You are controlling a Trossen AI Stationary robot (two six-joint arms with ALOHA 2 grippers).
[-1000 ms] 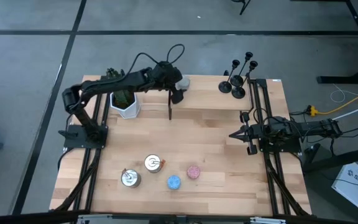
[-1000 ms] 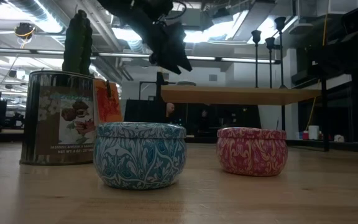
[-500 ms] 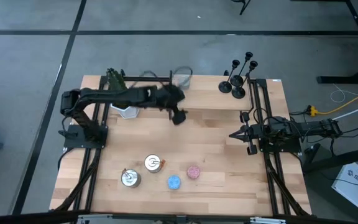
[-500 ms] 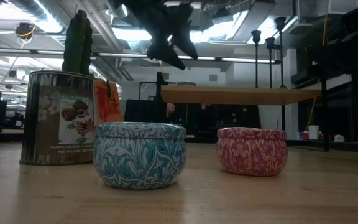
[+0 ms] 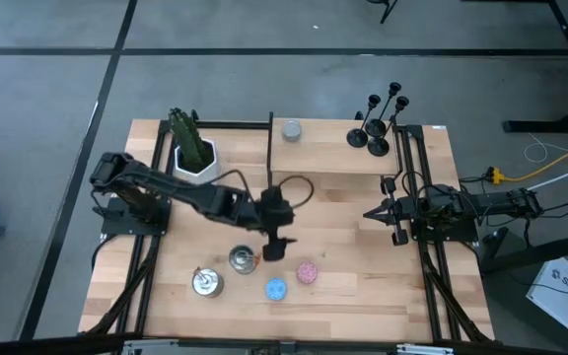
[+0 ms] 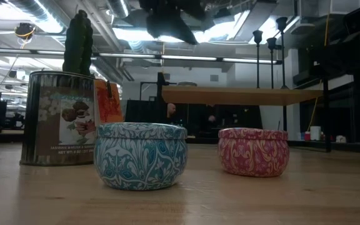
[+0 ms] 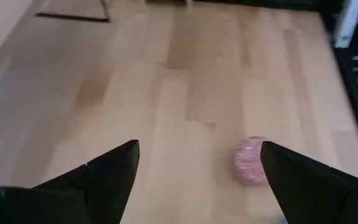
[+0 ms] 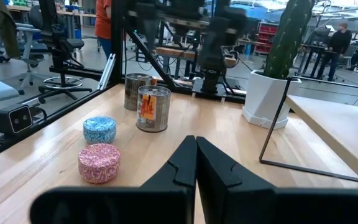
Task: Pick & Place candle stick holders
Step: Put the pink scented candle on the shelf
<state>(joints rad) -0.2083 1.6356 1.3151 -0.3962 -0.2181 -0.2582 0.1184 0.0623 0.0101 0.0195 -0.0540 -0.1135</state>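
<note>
The black candle stick holders (image 5: pixel 375 126) stand in a cluster on their round bases at the table's far right corner. Their stems and cups also show in the low view (image 6: pixel 258 47). My left gripper (image 5: pixel 276 248) is open and empty. It hangs above the table near the front middle, between a silver tin (image 5: pixel 243 259) and the pink candle (image 5: pixel 307 271). The left wrist view shows the pink candle (image 7: pixel 252 169) ahead of the spread fingers. My right gripper (image 5: pixel 371 212) is shut and empty at the table's right side, a short way in front of the holders.
A second silver tin (image 5: pixel 205 283) and a blue candle (image 5: pixel 276 288) sit near the front edge. A grey candle (image 5: pixel 291 129) and a cactus in a white pot (image 5: pixel 193 153) stand at the far edge. A thin black wire frame (image 5: pixel 269 148) stands between them.
My left gripper has swung from the far edge beside the grey candle toward the near edge. It now hangs over the tins and candles. The grey candle stays at the far edge.
</note>
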